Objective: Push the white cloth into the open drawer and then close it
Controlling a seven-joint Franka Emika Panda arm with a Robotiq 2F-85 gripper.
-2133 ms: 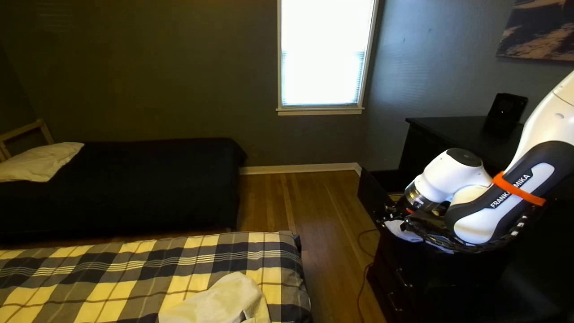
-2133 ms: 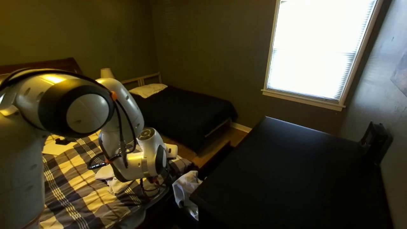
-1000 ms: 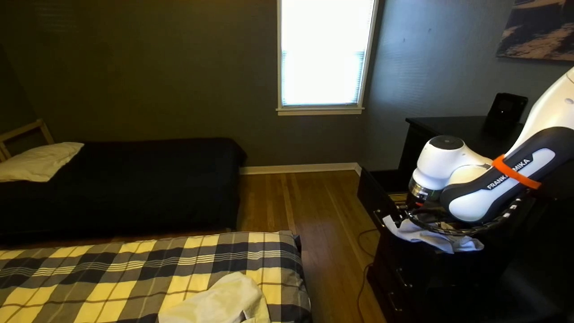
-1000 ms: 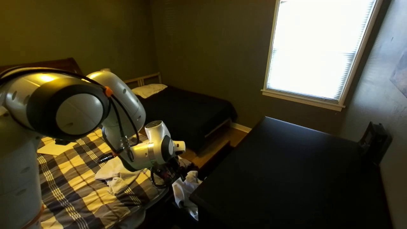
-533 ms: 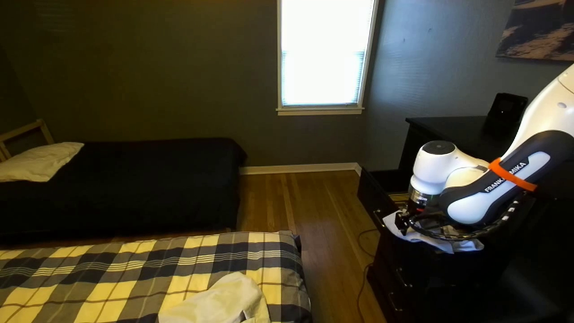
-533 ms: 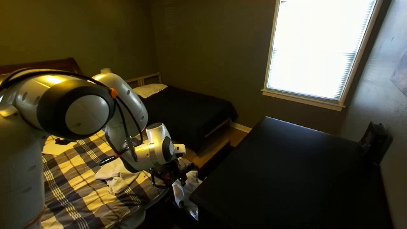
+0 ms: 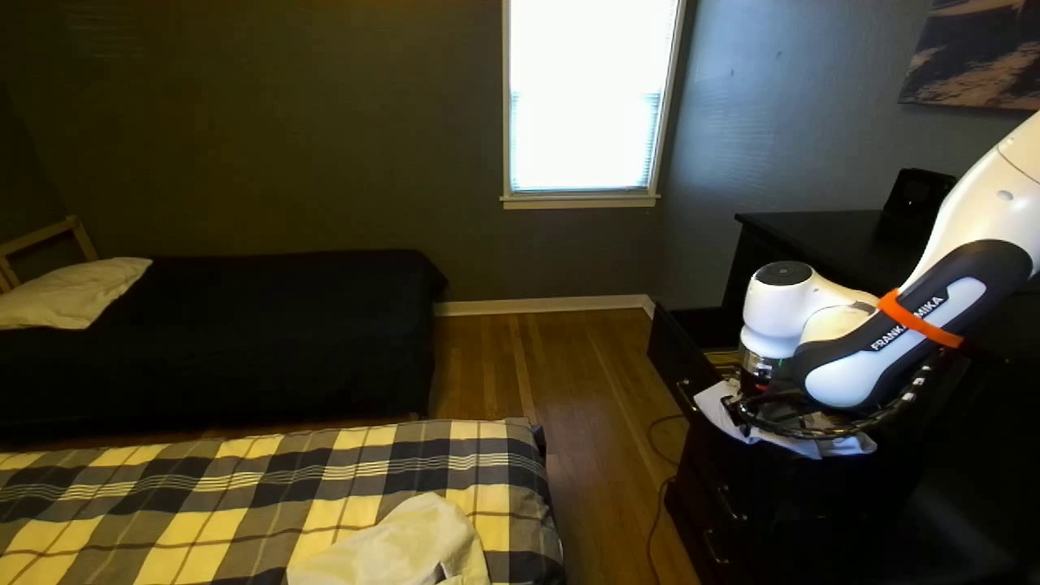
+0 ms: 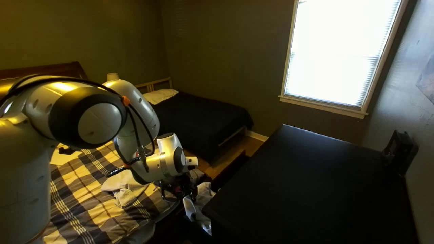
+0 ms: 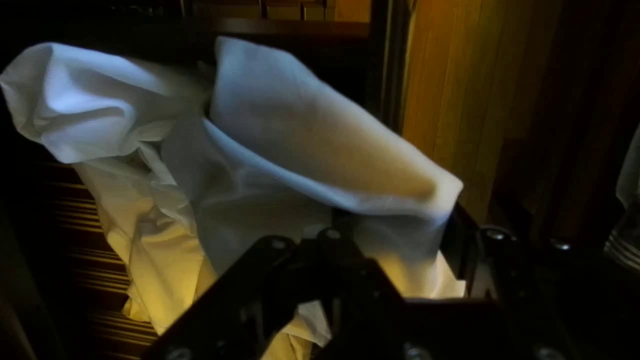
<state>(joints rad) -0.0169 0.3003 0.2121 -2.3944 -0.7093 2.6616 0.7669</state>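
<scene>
Dark wall [image 7: 284, 154]; four o'clock, black boxy drawer [image 7: 673, 351] open. Tool [image 9: 320, 232] closing, grip unclear. Crumpled white cloth [image 9: 300, 130] overhanging, could jam closing.

White-framed rectangular window [image 7: 589, 97] is totally blown out, boxy black dresser [image 8: 305, 186] is barely lit, crumpled white cloth [image 9: 300, 135] is kinda blurred in the wrist view.

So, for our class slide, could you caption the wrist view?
Black two-fingered robot gripper at a crumpled white cloth lying over the edge of an open black drawer.
</scene>
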